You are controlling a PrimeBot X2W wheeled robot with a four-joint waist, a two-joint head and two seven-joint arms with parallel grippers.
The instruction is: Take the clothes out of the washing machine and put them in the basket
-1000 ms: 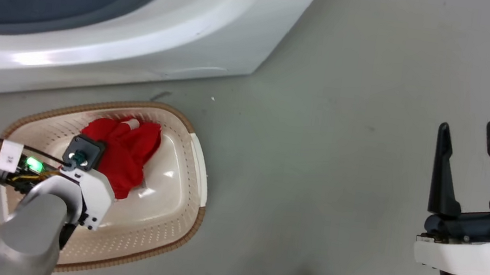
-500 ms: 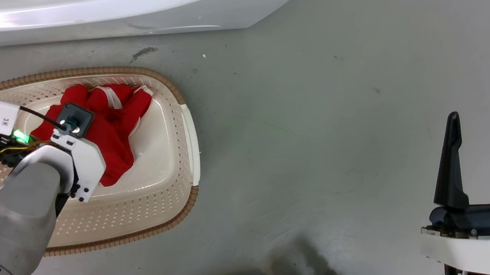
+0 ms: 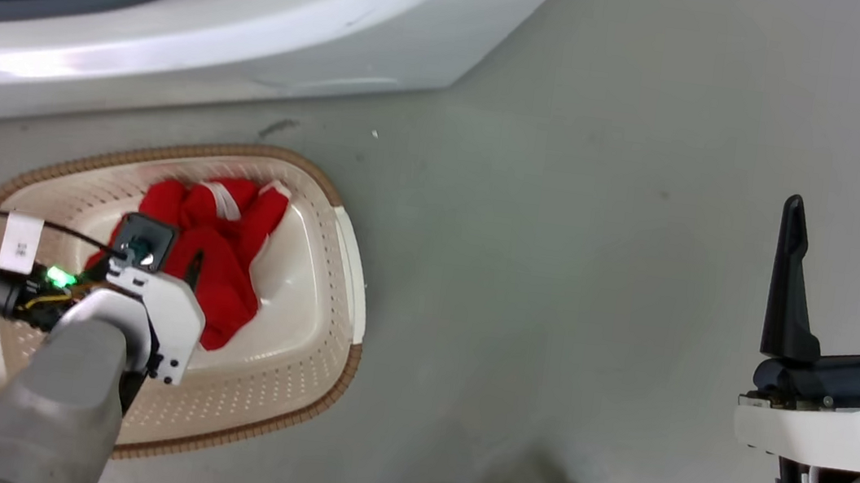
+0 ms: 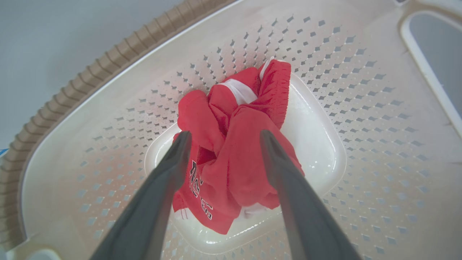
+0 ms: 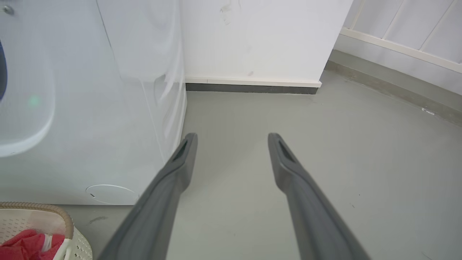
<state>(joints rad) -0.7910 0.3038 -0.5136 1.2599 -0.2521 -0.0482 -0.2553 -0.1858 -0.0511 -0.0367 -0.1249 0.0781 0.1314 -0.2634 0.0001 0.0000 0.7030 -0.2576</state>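
Note:
The red clothes (image 4: 231,151), with white trim and lettering, lie bunched on the bottom of the cream basket (image 4: 325,54). My left gripper (image 4: 224,134) hangs open just above them, one finger on each side of the heap. From the head view the basket (image 3: 162,153) sits on the floor in front of the washing machine (image 3: 260,24). There my left wrist (image 3: 144,297) covers part of the clothes (image 3: 228,282). My right gripper (image 3: 836,205) stands open and empty over bare floor at the right, also open in its own view (image 5: 232,137).
The washing machine's white front and side (image 5: 90,108) rise left of my right gripper. A corner of the basket (image 5: 54,213) holding red fabric (image 5: 21,247) sits at its foot. A white wall with a dark skirting (image 5: 252,88) closes the back. Grey floor (image 3: 555,290) lies between basket and right arm.
The head camera has shifted, so the whole picture moved. The clothes stay in the basket, and a dark finger of my left gripper now shows beside them. The right gripper is as before.

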